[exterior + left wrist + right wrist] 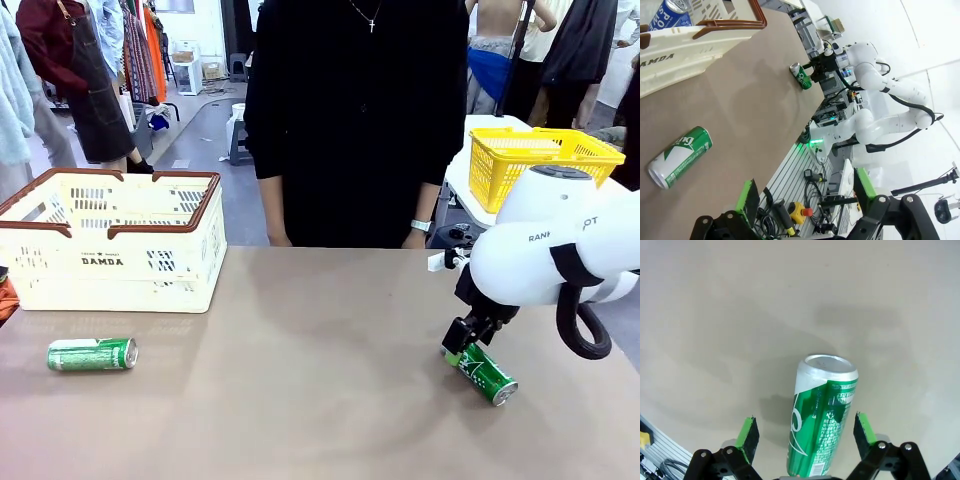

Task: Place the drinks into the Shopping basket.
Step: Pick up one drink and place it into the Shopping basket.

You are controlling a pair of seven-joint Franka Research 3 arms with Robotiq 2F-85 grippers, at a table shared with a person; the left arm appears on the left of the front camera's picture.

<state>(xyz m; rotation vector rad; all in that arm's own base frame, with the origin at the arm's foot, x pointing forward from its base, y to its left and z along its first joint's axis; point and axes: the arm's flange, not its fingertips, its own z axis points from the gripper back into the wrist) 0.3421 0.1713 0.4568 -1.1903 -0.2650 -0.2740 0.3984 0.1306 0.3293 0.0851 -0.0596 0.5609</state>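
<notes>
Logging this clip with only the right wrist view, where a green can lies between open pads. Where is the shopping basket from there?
Observer: The Shopping basket stands at the table's left side, well across from the right gripper and its green can.
Operator: Anything in it already?
Observer: Yes, the left wrist view shows a blue and white can inside.
Operator: Other drinks outside it?
Observer: A second green can lies on its side in front of the basket.
</notes>
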